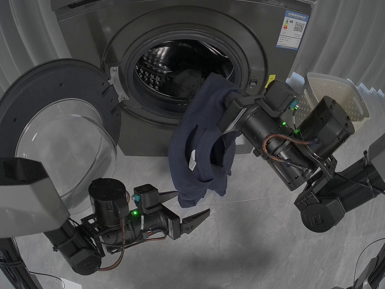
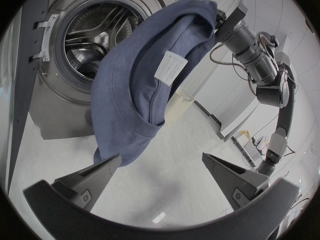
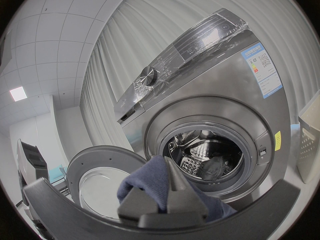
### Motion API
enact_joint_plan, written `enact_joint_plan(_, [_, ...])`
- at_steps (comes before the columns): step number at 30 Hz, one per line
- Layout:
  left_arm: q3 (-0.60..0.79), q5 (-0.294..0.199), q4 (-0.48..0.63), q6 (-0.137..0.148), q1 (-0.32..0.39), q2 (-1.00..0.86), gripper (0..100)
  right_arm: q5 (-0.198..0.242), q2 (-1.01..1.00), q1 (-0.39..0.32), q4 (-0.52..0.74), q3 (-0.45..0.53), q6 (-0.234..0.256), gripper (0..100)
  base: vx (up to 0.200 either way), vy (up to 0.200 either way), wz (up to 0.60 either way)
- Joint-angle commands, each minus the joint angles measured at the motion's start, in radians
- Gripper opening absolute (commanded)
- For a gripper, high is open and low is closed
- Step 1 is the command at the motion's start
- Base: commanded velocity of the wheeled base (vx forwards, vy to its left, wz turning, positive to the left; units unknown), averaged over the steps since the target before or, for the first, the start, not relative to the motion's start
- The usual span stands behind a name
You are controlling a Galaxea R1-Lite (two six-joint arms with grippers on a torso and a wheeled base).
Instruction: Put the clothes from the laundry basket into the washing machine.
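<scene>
My right gripper (image 1: 223, 94) is shut on a navy blue garment (image 1: 197, 145), held up in front of the washing machine (image 1: 180, 33) just right of its round opening. The cloth hangs down towards the floor, its white label showing. In the right wrist view the garment (image 3: 150, 180) is pinched between the fingers (image 3: 180, 187), with the drum (image 3: 206, 157) ahead. A dark garment (image 1: 182, 81) lies inside the drum. My left gripper (image 1: 188, 217) stands open low over the floor, under the hanging cloth; its fingers (image 2: 100, 174) frame the navy garment (image 2: 140, 84) above.
The washer door (image 1: 60, 121) is swung wide open to the left, beside my left arm. The cream laundry basket (image 1: 345, 93) stands on the floor right of the machine, behind my right arm. Grey tiled floor (image 1: 248, 237) lies in front.
</scene>
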Motion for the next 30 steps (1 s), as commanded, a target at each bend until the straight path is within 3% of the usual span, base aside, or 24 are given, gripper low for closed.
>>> enact_joint_plan(1, [-0.028, 0.001, -0.017, 0.002, 0.002, 0.086, 100, 0.001, 0.000, 0.004, -0.001, 0.003, 0.003, 0, 0.000, 0.000, 0.00])
enact_joint_plan(6, [-0.096, 0.010, -0.093, 0.004, 0.002, 0.178, 100, -0.001, 0.003, 0.013, -0.001, 0.004, 0.006, 0, 0.000, 0.000, 0.00])
enact_joint_plan(14, [-0.185, 0.058, -0.103, 0.007, 0.009, 0.256, 100, -0.001, 0.001, 0.015, -0.004, 0.011, 0.012, 0, 0.000, 0.000, 0.00])
enact_joint_plan(19, [-0.275, 0.165, -0.104, 0.020, 0.016, 0.296, 100, -0.001, 0.001, 0.015, -0.004, 0.011, 0.012, 0, 0.000, 0.000, 0.00])
enact_joint_plan(24, [-0.301, 0.194, -0.104, 0.020, 0.019, 0.294, 100, -0.001, 0.001, 0.016, -0.006, 0.012, 0.012, 0, 0.000, 0.000, 0.00])
enact_joint_plan(25, [-0.304, 0.198, -0.104, 0.020, 0.019, 0.293, 0, -0.001, 0.001, 0.016, -0.006, 0.012, 0.012, 0, 0.000, 0.000, 0.00])
enact_joint_plan(30, [-0.326, 0.239, -0.106, 0.022, 0.021, 0.293, 0, -0.001, -0.002, 0.016, -0.007, 0.014, 0.013, 0, 0.000, 0.000, 0.00])
